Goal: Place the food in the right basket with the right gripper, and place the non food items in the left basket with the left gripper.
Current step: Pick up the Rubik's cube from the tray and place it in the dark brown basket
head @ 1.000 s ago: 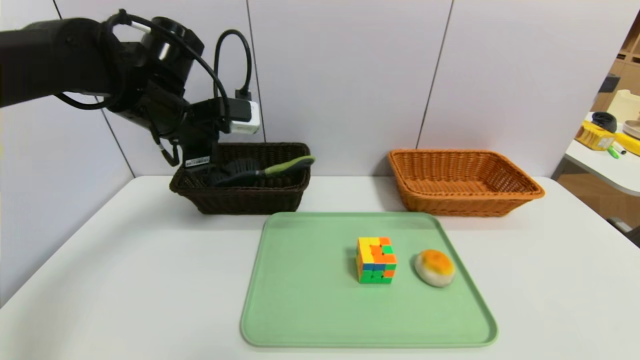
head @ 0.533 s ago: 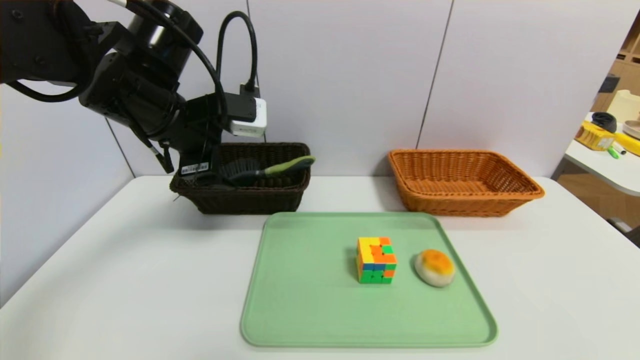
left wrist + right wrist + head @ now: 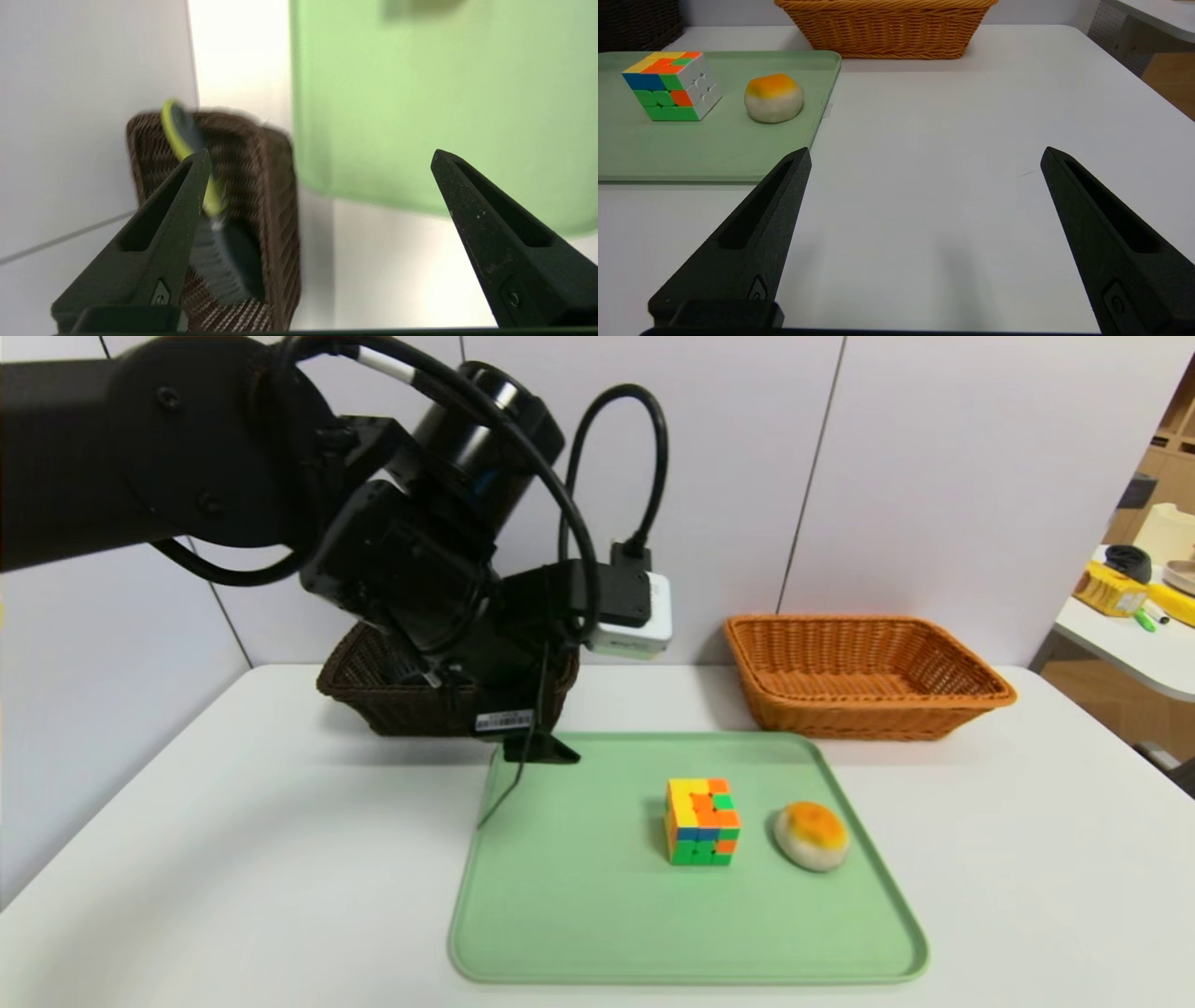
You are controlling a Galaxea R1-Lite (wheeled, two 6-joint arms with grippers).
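Noted left gripper [image 3: 320, 156] above tray's [image 3: 653, 933] far left corner, jaws wide open, empty, left of cube [image 3: 703, 822]; right gripper [image 3: 927, 156] idle off near right corner, likewise wide, empty.

**No Readable Lettering Beside the Dark Basket**

In front of the dark brown basket [image 3: 420, 700], the left gripper [image 3: 529, 789] bears a white label [image 3: 504, 720] with barcode-like marks, too small to read. Above that basket's right end, faint print on the white box [image 3: 635, 625] is illegible too.
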